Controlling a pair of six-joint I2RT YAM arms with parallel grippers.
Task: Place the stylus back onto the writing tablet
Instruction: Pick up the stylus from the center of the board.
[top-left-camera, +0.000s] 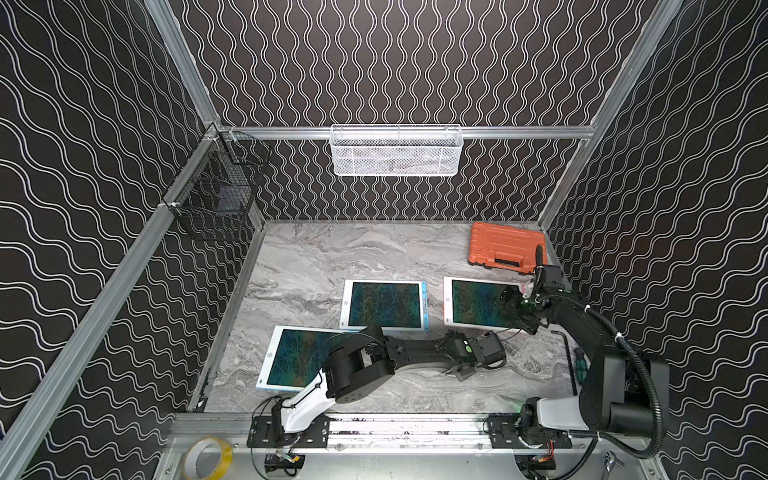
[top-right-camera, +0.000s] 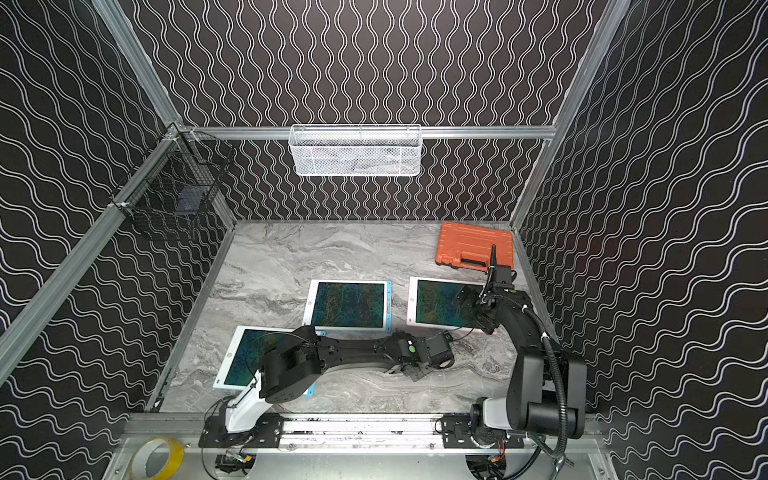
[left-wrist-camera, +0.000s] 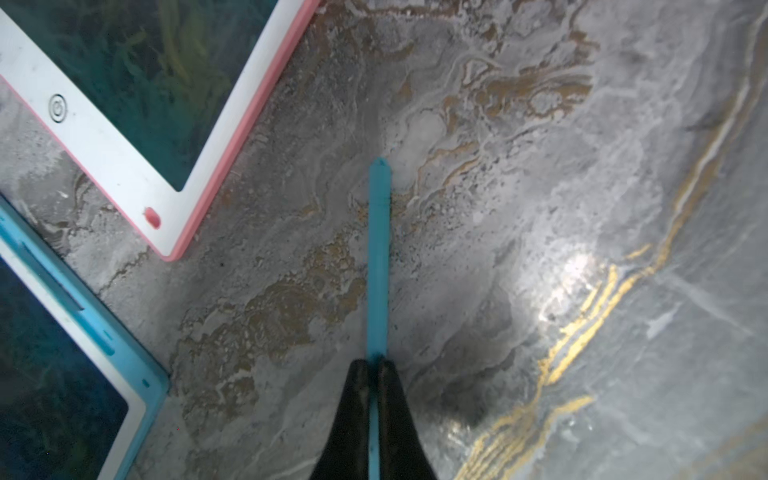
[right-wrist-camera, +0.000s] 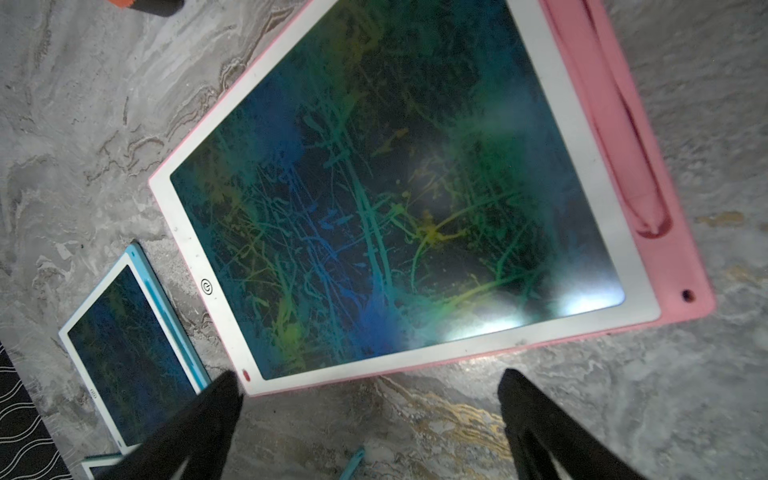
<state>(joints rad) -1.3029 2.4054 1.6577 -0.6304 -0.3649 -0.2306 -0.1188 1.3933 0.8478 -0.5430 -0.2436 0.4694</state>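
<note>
With the left gripper (left-wrist-camera: 376, 365) clamped on the blue stylus (left-wrist-camera: 378, 257) just beside the pink tablet (left-wrist-camera: 104, 145) (right gripper (right-wrist-camera: 370, 374) gapes empty above it), pickup looks done, placement remains.

Both top views look down from high above your near edge, taking in the whole marble table (top-left-camera: 311, 257). Your left wrist camera hangs close over it; your right sits higher. Both wrist views share the pink-framed tablet (left-wrist-camera: 124, 166) and the blue-framed tablet (left-wrist-camera: 83, 307).
</note>
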